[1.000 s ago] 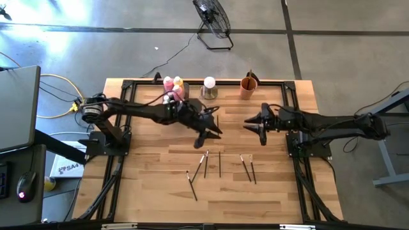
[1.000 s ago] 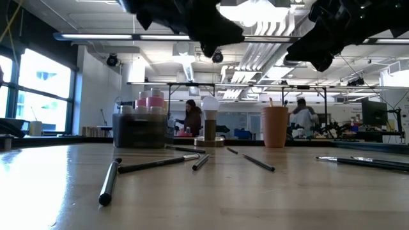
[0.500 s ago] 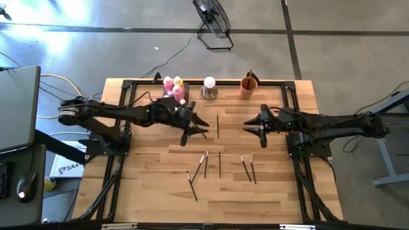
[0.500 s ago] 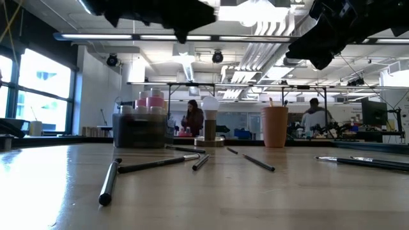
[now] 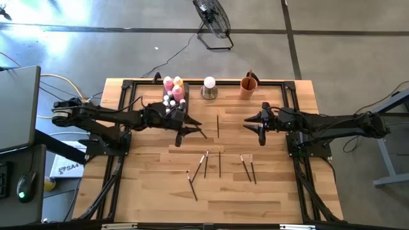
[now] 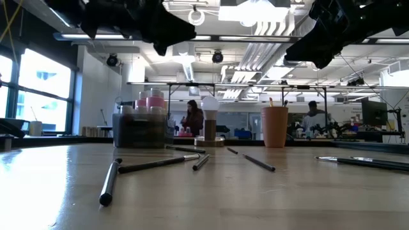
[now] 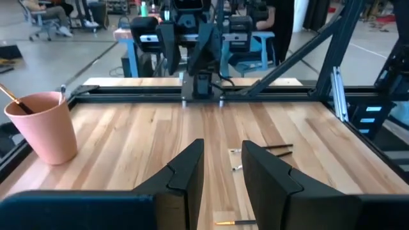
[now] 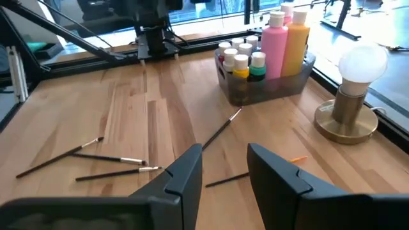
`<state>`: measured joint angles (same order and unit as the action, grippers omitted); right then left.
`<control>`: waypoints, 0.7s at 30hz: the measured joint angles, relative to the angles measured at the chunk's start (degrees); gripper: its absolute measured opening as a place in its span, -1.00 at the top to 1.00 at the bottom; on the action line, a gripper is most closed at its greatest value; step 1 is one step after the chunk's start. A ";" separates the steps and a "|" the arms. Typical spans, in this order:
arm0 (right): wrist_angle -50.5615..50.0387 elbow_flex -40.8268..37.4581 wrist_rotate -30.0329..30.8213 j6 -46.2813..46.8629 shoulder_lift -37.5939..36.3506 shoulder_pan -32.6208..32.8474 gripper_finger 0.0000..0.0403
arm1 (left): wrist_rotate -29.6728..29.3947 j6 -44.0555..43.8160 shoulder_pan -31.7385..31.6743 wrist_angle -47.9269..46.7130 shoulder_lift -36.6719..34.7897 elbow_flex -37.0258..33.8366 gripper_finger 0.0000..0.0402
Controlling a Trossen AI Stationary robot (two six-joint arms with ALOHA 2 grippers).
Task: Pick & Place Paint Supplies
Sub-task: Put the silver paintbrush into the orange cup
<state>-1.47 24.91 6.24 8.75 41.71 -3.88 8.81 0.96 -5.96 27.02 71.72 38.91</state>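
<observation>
Tabletop (image 5: 153, 191) carries eight paintbrushes (image 5: 219, 163); left gripper (image 5: 181, 133) and right gripper (image 5: 255, 126) both parted, empty.

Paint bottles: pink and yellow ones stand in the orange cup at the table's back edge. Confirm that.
Not the cup. The right wrist view shows the pink bottle and yellow bottle standing in the grey tray with the small capped bottles. The orange cup stands apart at the back edge.

Tray (image 6: 139, 131) hides lower bottles (image 6: 152, 99) in low view; brush (image 7: 238, 223) cut off by left pincer finger (image 7: 186, 179).
</observation>
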 joint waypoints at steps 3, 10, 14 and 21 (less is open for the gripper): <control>-0.13 0.00 -0.37 0.00 0.00 0.01 0.42 | -1.66 -0.17 -0.02 1.90 0.00 -1.52 0.49; -1.03 0.00 -0.41 0.00 0.00 0.00 0.42 | -1.57 0.46 -0.02 0.56 0.00 -1.70 0.49; -0.20 0.00 -0.83 0.00 -0.02 0.15 0.42 | 0.57 2.26 -0.02 -1.86 0.00 -1.70 0.49; 2.77 0.00 -0.68 7.19 -0.04 0.13 0.42 | 0.66 1.41 -0.02 -2.73 0.00 -1.70 0.48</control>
<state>1.29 24.91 5.55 15.95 41.67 -3.75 9.47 2.37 -5.98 24.29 71.72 37.21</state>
